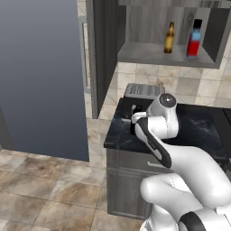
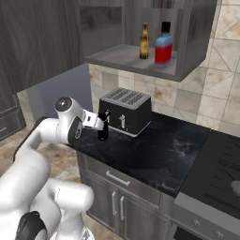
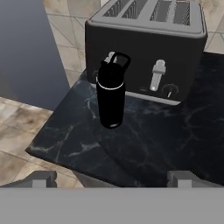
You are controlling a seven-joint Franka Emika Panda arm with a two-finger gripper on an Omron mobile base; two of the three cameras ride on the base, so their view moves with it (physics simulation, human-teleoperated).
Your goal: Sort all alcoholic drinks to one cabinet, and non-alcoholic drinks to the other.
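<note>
A small all-black bottle point(image 3: 110, 94) with a loop on its cap stands upright on the dark marble counter point(image 3: 166, 131), just in front of the toaster. My gripper point(image 3: 111, 179) is open and holds nothing. It points at this bottle point(image 2: 103, 132) from a short way off, without touching it. In the open wall cabinet point(image 2: 117, 56) the amber beer bottle point(image 2: 144, 42) and the red bottle with blue shoulders point(image 2: 163, 45) stand side by side on the shelf. Both bottles, amber point(image 1: 169, 39) and red point(image 1: 194, 40), also show in the left base view.
A black toaster point(image 2: 125, 110) with a grey slotted top sits behind the black bottle. The cabinet's dark door point(image 1: 103, 54) is swung open to the left. A large grey-blue panel point(image 1: 40, 76) stands left of the counter. A stove point(image 2: 220, 164) adjoins the counter's right end.
</note>
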